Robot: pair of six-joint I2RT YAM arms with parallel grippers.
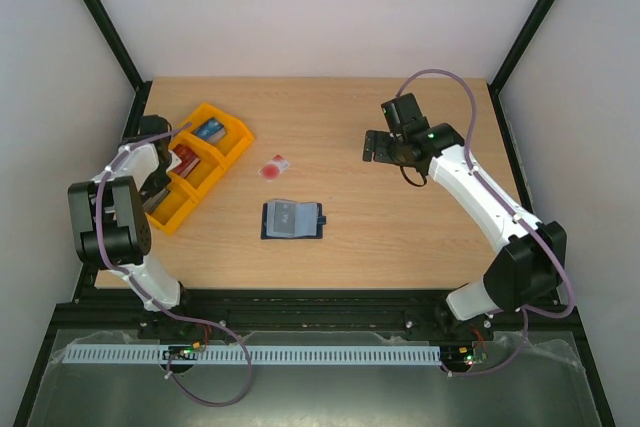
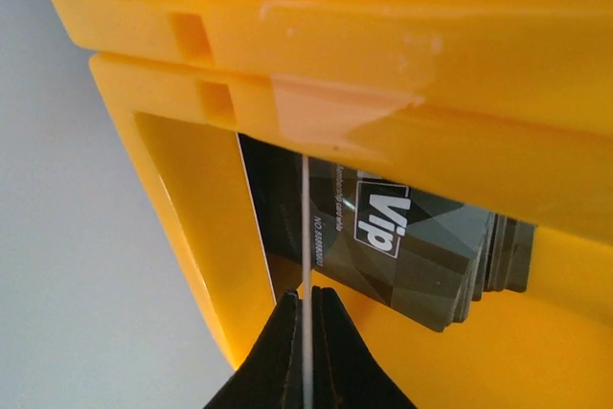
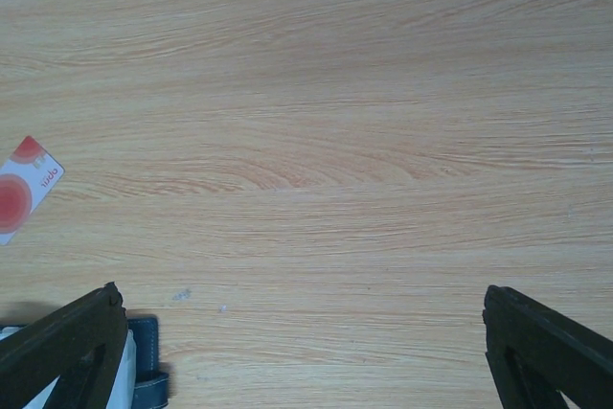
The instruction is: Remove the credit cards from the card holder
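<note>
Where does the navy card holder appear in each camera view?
Top external: card holder near the picture's centre, lying open.
Left wrist: not in it.
Right wrist: bottom-left corner, only its tab showing.
Shared landmark: the red-marked white card, at the right wrist view's left edge.

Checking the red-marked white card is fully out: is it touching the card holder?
Apart. The top external view shows bare table between the white card and the card holder.
</note>
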